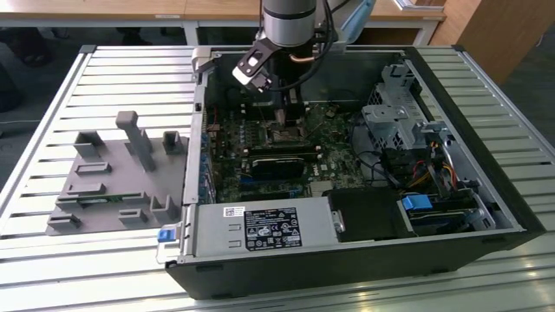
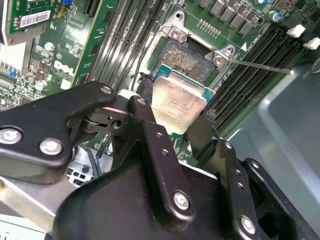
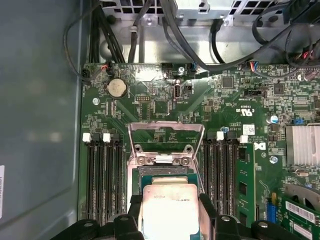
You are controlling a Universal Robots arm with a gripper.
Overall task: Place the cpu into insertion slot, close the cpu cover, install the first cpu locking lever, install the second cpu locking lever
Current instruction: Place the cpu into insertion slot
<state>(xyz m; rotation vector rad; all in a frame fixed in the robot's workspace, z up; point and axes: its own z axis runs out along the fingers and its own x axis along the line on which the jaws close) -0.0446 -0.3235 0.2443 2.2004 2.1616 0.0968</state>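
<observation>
Just over slot (image 2: 187, 57), far in case (image 1: 485, 214), holding cpu (image 2: 176, 97) clamped in gripper (image 2: 177, 112); seemingly tilting a little, risking slot damage through crooked seating.

We take this for a robotics lab, slatted aluminium counter (image 1: 130, 71) across the frame, opened computer case (image 1: 347, 268) at centre, grey moulded fixture (image 1: 113, 188) at the exterior view's left, wooden desks (image 1: 104, 8) along the upper edge.

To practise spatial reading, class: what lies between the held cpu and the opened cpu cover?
First wrist view: the insertion slot lies between cpu and cpu cover.
</observation>
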